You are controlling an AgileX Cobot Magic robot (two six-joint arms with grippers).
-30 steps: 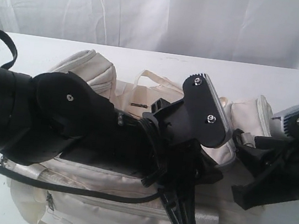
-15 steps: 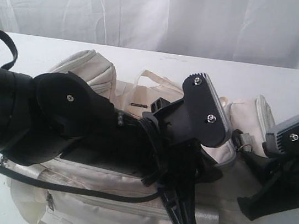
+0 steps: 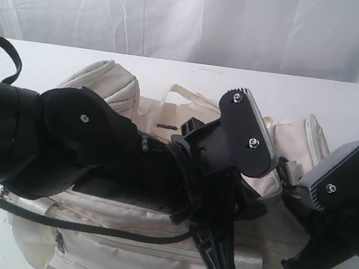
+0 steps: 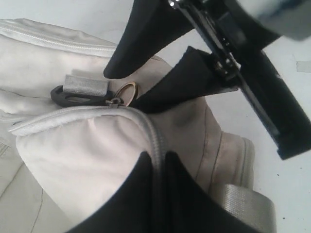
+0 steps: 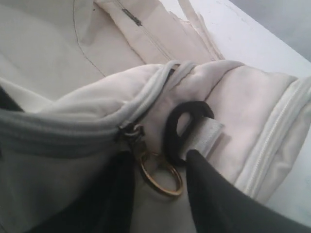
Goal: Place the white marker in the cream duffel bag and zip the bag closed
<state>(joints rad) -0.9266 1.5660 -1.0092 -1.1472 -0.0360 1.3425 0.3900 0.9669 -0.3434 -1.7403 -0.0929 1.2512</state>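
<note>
The cream duffel bag [image 3: 121, 216] lies lengthwise on the white worktop [image 3: 344, 104] in front of a white curtain [image 3: 183, 14], with one end pocket [image 3: 110, 81] toward the left of the exterior view and the other end pocket [image 3: 309, 136] toward the right. Much of its top is hidden under the black left arm [image 3: 64, 145], which reaches across it from the left with a black cable [image 3: 86, 227] looping beneath. The left hand [image 4: 156, 162] is clenched on the bag: in its wrist view its two dark fingers [image 4: 138, 194] stand pressed close together near the bag's right end, pinching the grey zipper [image 4: 156, 141] and the seam of cream fabric between them, and a band of glossy webbing [image 4: 248, 206] shows just beside them. The right hand [image 5: 158, 162] is at that same end, its fingers [image 5: 214, 204] parted and set one on either side of the metal ring pull [image 5: 170, 192], which hangs from the zipper's slider [image 5: 129, 132]; the gap is about as wide as the ring, and whether the fingers touch it I cannot tell. Just beside the ring, against the end wall of the bag, sits a black plastic strap ring [image 5: 171, 133] threaded on a short grey webbing tab [image 5: 204, 136]. How far the zipper is drawn cannot be judged from these views, and the white marker cannot be made out in any of them
</note>
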